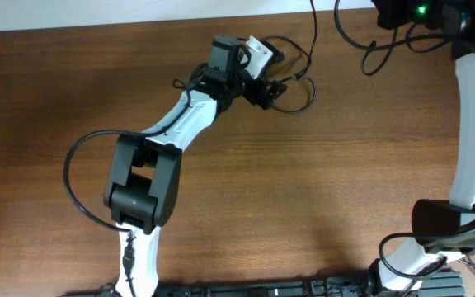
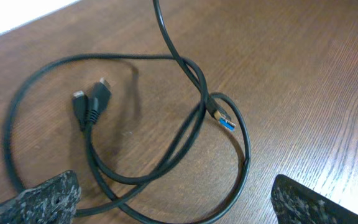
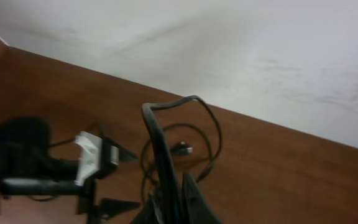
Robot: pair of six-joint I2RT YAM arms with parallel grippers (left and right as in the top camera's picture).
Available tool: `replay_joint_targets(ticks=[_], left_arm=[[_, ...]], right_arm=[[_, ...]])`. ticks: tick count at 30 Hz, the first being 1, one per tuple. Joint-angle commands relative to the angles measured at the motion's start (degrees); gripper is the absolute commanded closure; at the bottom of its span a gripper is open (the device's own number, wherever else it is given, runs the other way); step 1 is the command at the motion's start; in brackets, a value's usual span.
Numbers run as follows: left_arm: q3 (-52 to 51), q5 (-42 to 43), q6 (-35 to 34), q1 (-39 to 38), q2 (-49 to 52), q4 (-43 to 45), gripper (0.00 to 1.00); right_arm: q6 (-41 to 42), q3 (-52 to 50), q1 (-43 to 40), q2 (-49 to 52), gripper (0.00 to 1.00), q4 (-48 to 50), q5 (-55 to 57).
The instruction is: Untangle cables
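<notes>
The left gripper [image 2: 178, 202], jaws wide apart, is hovering over the cables [image 2: 188, 64] looped near the table's [image 2: 303, 81] far edge, probably to pick a strand, while the right gripper [image 3: 178, 208], pinched shut on one cable, is holding it raised to open the tangle.

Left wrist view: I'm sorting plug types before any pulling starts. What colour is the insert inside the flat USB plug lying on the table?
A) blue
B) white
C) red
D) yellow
A: the USB plug, lying inside the loops of the cables, shows a blue insert at its open tip.
</notes>
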Motion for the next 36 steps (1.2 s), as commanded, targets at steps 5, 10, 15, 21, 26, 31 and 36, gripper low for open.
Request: replay_joint_targets(ticks=[5, 10, 15, 21, 26, 31, 36], left_arm=[[0.2, -0.44, 17.22, -2.32, 1.03, -1.64, 0.01], [0.2, -0.46, 27.26, -2.34, 2.78, -1.11, 0.01], [0.2, -0.42, 27.39, -2.34, 6.6, 3.82, 0.04], [0.2, -0.44, 27.39, -2.86, 9.99, 8.96, 0.11], [0.2, -0.42, 27.36, -2.86, 10.29, 13.84, 0.54], [0.2, -0.42, 25.81, -2.86, 10.29, 14.25, 1.0], [0.22, -0.37, 21.03, -2.64, 9.92, 8.28, 1.0]], right_arm=[[5.46, 0.76, -0.24, -1.38, 0.96, -0.11, -9.44], [5.49, 0.76, -0.24, -1.38, 0.96, -0.11, -19.39], [5.51, 0.76, -0.24, -1.38, 0.96, -0.15, -23.28], [5.51, 0.76, -0.59, -1.38, 0.96, -0.13, -30.23], [5.51, 0.76, -0.66, -1.38, 0.96, -0.15, -30.21], [5.49, 0.76, -0.92, -1.38, 0.96, -0.11, -30.14], [5.51, 0.76, -5.05, -1.38, 0.96, -0.13, -30.14]])
